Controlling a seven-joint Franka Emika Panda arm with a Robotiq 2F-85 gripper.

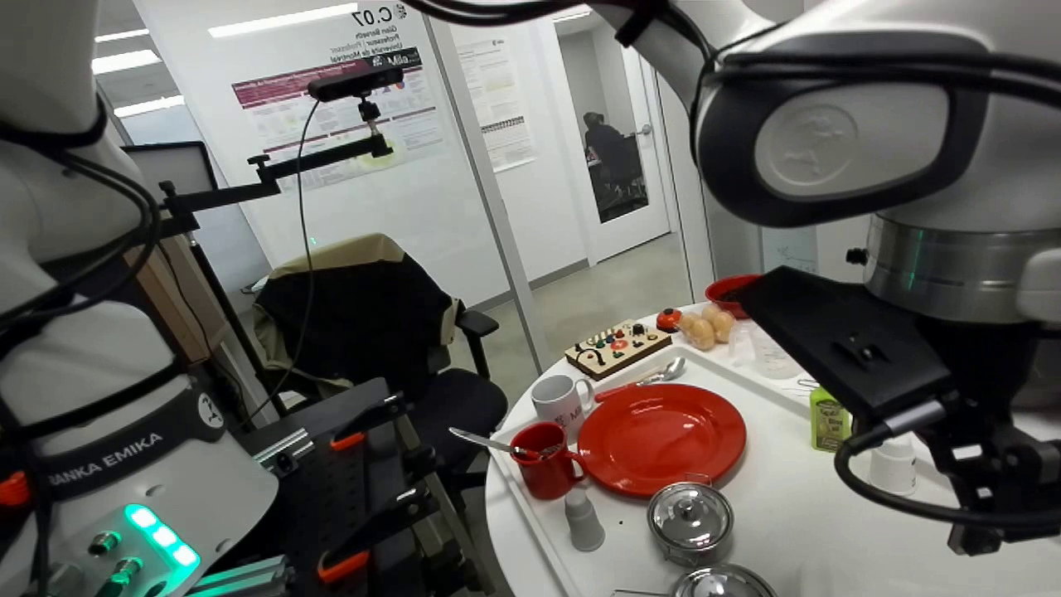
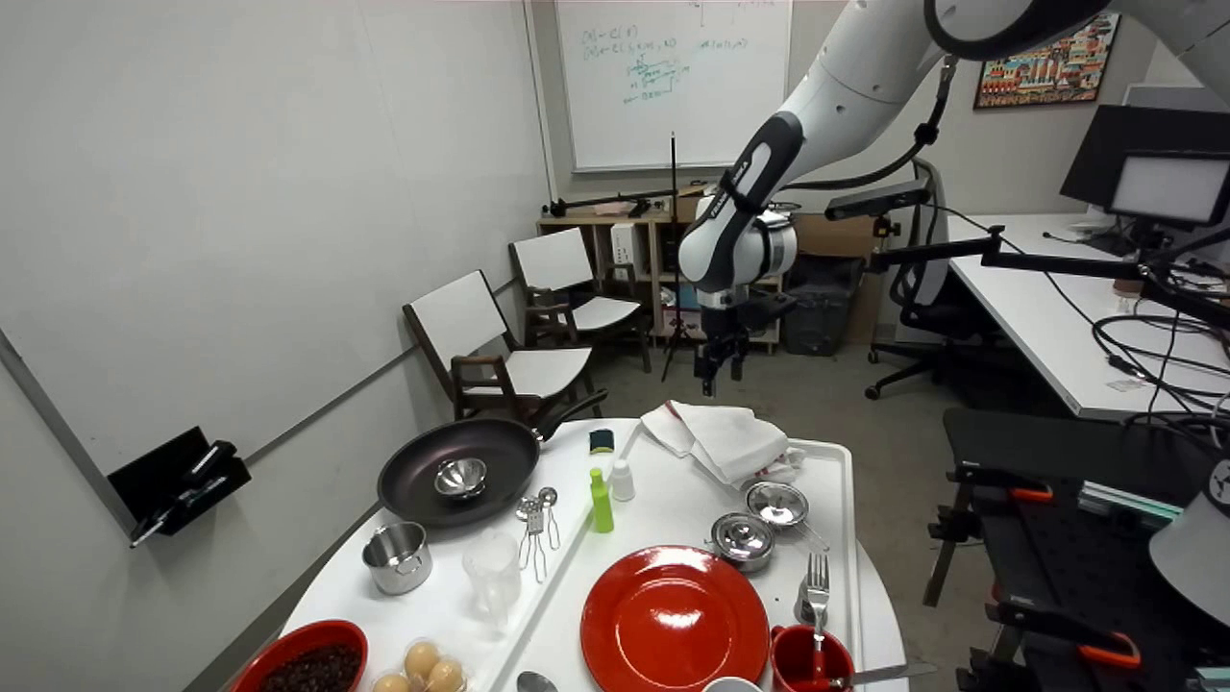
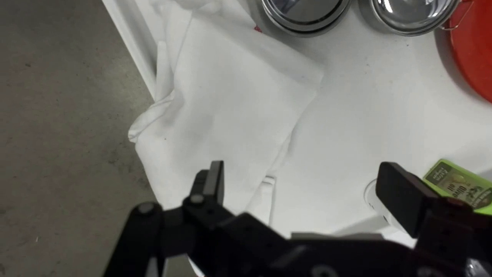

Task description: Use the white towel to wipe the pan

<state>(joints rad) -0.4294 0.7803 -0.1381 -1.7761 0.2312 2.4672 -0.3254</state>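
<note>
jaws apart and empty, the gripper (image 3: 303, 176) hangs above the white towel (image 3: 234, 96) lying over the tray rim (image 3: 132, 46), and wiping strokes could knock the small steel bowl (image 2: 461, 477), since it sits in the pan (image 2: 411, 471).

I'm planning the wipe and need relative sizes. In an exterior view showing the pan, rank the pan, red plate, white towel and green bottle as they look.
In an exterior view, largest to smallest:
1. red plate and pan: unranked; the plate looks broader than the pan's round body but sits nearer the camera.
2. white towel
3. green bottle
</note>
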